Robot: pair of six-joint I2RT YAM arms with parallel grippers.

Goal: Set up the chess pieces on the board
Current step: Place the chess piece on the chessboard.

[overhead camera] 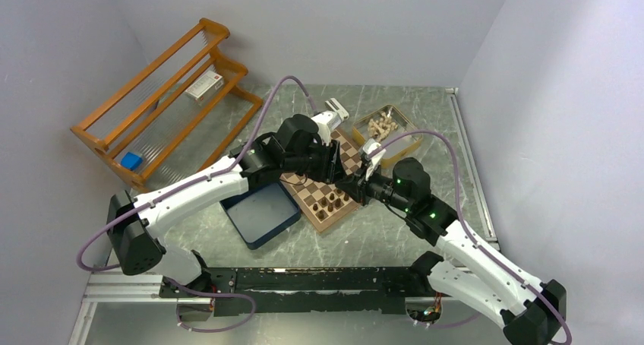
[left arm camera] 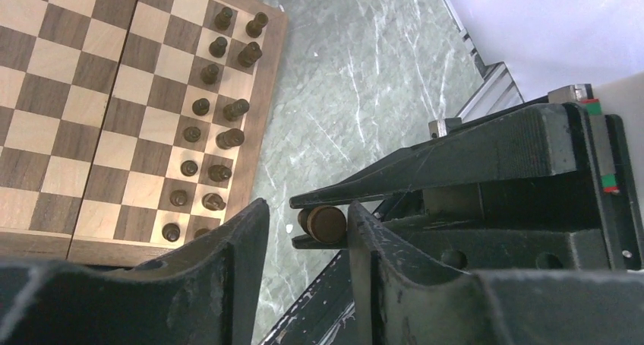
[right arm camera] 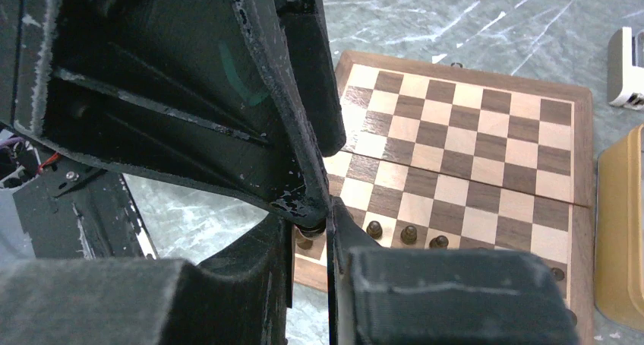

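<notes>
1. Pinching a dark piece point(left arm camera: 323, 223) between its closed fingers, the right gripper point(right arm camera: 311, 222) hangs in the air over the right edge of the board point(right arm camera: 471, 155).
2. The left gripper point(left arm camera: 307, 207) meets it from the left with jaws parted, one finger on each side of the held piece. The piece sits just beside one finger point(left arm camera: 364, 238); whether they touch cannot be told.
3. The board lies mid-table at an angle on the green table point(overhead camera: 364, 238), between a blue box point(overhead camera: 262, 212) at its near left and a yellow tray point(overhead camera: 414, 141) at its far right.
4. Two rows of dark pieces point(left arm camera: 200, 106) stand upright along the board's near right edge, close under the two grippers.
5. Pale pieces point(overhead camera: 382, 125) lie heaped in the tray, well apart from the dark ones.
6. A wooden rack point(overhead camera: 163, 94) stands at the far left of the table, and a small white object point(overhead camera: 334, 117) sits just beside the board's far corner.
</notes>
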